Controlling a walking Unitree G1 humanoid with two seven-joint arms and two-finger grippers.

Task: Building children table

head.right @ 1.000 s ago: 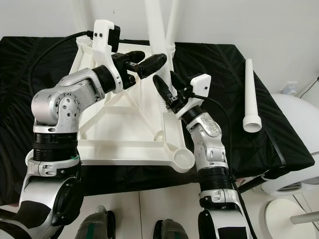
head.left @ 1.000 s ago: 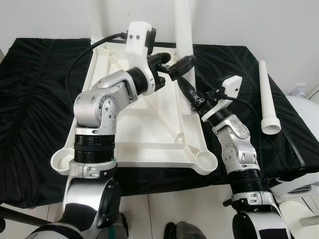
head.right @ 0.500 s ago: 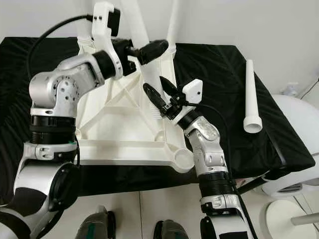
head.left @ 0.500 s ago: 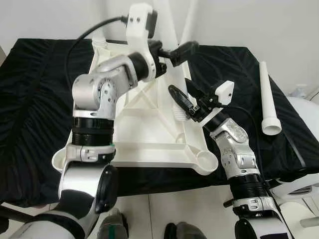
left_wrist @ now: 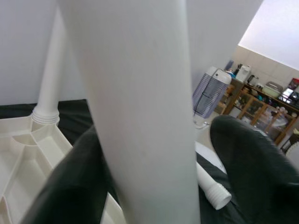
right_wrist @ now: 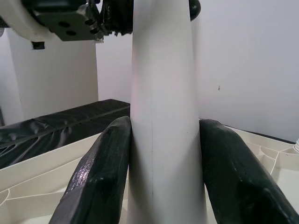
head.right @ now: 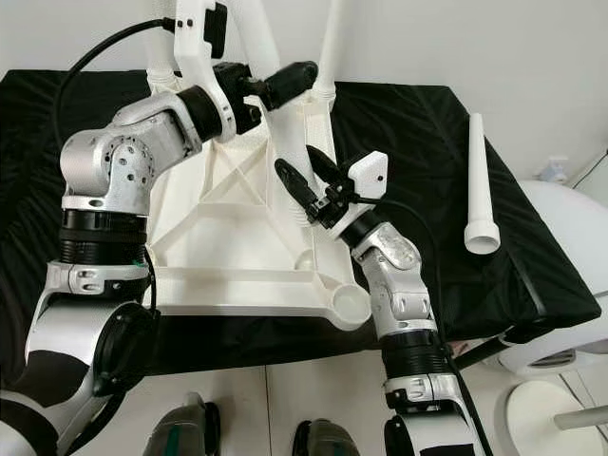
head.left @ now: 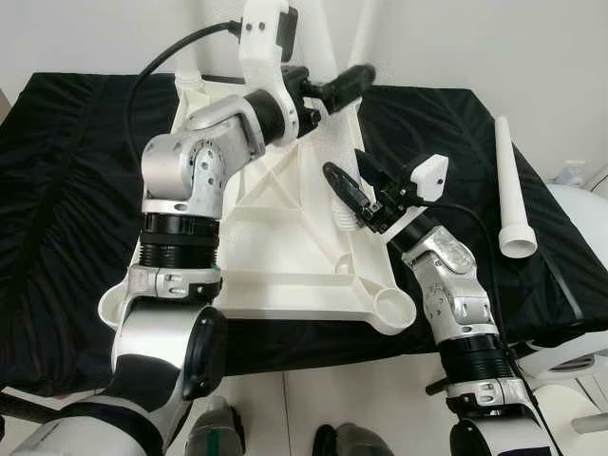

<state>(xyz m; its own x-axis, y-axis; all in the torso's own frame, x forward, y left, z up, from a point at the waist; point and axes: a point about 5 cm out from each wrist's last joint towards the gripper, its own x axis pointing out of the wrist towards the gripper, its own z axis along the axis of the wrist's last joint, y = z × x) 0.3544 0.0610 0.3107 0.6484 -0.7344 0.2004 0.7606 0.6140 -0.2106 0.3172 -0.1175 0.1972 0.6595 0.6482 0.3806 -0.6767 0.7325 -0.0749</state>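
White wall [head.left: 494,43] behind — pale tiled floor [head.right: 275,399] below (wooden shelving [left_wrist: 261,114] far off).

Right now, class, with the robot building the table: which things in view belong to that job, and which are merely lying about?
Belonging to the job:
tabletop, upside down
leg, held by the right gripper
far leg, standing in its socket
spare leg, lying on the black cloth

Lying about:
fan
shelves

white tabletop [head.left: 285,256] and white legs [head.left: 510,190] on a plain black cloth [head.left: 76,190]; silver arms, black end effector fingers [right_wrist: 100,172].
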